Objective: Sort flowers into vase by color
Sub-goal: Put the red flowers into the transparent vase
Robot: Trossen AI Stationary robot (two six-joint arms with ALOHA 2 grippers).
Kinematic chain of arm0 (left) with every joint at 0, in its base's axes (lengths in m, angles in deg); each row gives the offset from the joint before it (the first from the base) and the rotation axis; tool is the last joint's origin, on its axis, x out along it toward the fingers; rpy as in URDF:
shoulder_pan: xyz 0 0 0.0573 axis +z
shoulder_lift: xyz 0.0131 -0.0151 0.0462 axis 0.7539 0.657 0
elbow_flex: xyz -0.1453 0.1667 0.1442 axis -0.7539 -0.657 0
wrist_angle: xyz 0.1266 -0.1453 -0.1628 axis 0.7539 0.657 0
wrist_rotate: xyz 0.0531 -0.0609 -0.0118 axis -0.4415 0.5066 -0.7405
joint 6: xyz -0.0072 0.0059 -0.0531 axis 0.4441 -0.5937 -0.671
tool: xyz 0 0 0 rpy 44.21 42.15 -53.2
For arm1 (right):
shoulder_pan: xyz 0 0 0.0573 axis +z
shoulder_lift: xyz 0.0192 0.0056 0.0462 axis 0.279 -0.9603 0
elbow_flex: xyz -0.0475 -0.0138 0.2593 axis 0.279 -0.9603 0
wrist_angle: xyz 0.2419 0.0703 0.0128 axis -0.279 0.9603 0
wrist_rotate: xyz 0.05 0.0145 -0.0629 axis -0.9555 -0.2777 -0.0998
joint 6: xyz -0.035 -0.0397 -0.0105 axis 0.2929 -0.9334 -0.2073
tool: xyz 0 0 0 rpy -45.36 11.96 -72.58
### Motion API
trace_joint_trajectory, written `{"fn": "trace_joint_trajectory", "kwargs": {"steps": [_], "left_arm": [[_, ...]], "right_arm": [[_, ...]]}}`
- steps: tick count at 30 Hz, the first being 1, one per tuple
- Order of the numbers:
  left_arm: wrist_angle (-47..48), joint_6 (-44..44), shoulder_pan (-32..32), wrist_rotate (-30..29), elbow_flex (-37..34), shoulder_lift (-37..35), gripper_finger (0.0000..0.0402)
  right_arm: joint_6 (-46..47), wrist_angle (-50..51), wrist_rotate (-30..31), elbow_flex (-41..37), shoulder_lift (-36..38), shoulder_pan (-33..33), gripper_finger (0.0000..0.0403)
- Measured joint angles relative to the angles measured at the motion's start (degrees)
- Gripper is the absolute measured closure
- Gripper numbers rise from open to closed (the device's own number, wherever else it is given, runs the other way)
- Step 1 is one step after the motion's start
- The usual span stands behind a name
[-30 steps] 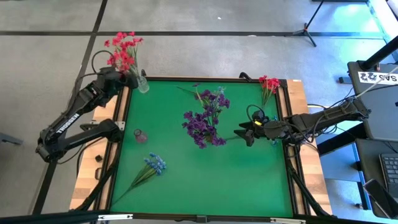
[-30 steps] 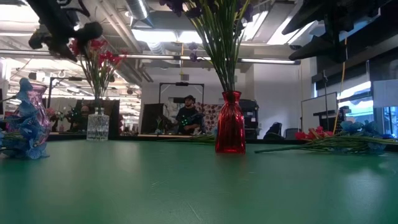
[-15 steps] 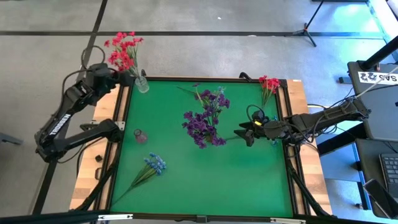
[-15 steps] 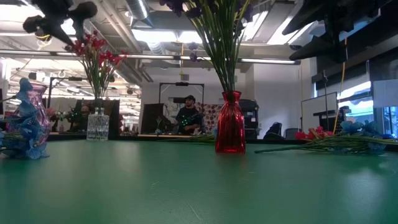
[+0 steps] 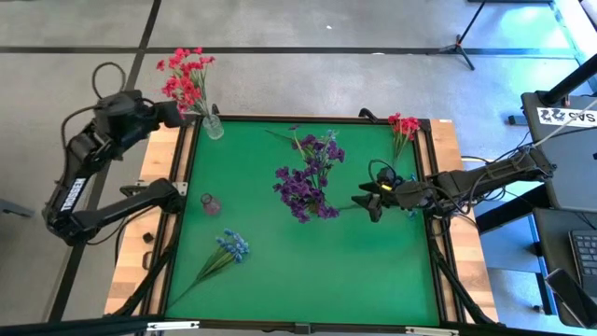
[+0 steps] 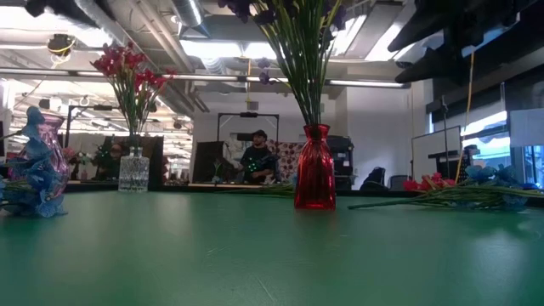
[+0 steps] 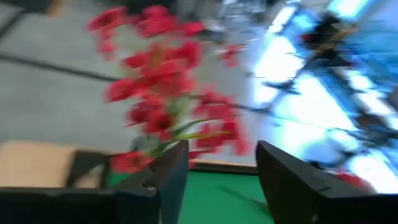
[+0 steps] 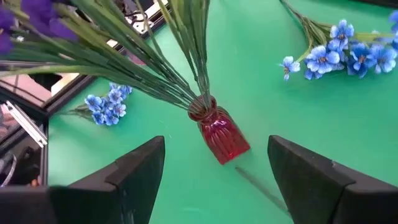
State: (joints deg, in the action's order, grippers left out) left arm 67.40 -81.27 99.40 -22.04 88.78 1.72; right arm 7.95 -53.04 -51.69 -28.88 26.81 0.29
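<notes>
I see the left claw (image 7: 214, 180) open beside the red-pink flower sprigs (image 5: 184, 78) in the clear glass vase (image 5: 214, 126); right claw (image 8: 214, 180) open facing the purple flowers (image 5: 310, 177) in the red glass vase (image 8: 221, 134) mid-table (image 5: 308, 271)

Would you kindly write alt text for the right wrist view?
A red vase stands on the green table, holding purple flowers, framed by the open right gripper. Blue flowers lie loose on the table.
</notes>
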Motion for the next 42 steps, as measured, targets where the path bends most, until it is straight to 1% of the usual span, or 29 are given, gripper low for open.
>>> {"fn": "trace_joint_trajectory", "kwargs": {"steps": [4,6,10,14,16,21,23,27,30,33,35,39,42], "left_arm": [[-4.82,3.13,-0.97,6.29,0.59,-2.39,0.0221],[-7.52,4.14,-1.42,8.92,0.59,-3.57,0.0221],[-12.34,5.16,-2.11,14.26,0.59,-5.47,0.0221],[-15.81,5.84,-2.22,21.72,0.59,-5.6,0.0221],[-17.17,5.83,-2.2,23.91,0.57,-5.55,0.0221],[-20.62,5.05,-2.2,27.51,0.02,-5.12,0.0223],[-24.21,4.37,-2.2,29.01,-1.12,-5.14,0.0228],[-31.79,2.15,-2.51,34.23,-5.25,-5.11,0.0243],[-35.89,-0.25,-4.05,34.94,-8.45,-5.06,0.0252],[-40.1,-1.82,-7.34,34.89,-11.46,-5.03,0.0262],[-43.27,-3.03,-10.11,34.34,-13.02,-4.83,0.0272],[-47.47,-2.95,-16.86,31.12,-13.93,-2.99,0.0291],[-48.71,-1.21,-22.46,28.74,-13.95,-0.6,0.0302]], "right_arm": [[-4.73,0.04,-0.04,-0.02,0.35,-0.01,0.0118],[-5.21,0.45,0.17,-0.04,1.26,-0.34,0.0118],[-5.49,1.19,-0.38,-0.07,2.95,-3.32,0.0118],[-8.59,0.87,-1.11,-0.04,5.07,-6.81,0.0118],[-9.74,1.06,-1.98,0.13,5.46,-8.8,0.0118],[-12.3,7.9,-2.93,4.23,5.22,-14.17,0.0118],[-12.49,10.67,-2.99,5.93,4.89,-16.99,0.0118],[-12.54,17.45,-5.15,9.63,4.96,-24.19,0.0118],[-12.34,24.52,-8.92,11.94,4.9,-30.3,0.0118],[-11.83,27.92,-13.3,13.44,4.63,-35.42,0.0118],[-9.66,29.74,-14.86,13.49,4.44,-38.05,0.0118],[-5.56,29.48,-15.2,13.42,4.52,-42.25,0.0118],[-4.96,27.98,-16.88,13.4,4.52,-44.43,0.0118]]}}
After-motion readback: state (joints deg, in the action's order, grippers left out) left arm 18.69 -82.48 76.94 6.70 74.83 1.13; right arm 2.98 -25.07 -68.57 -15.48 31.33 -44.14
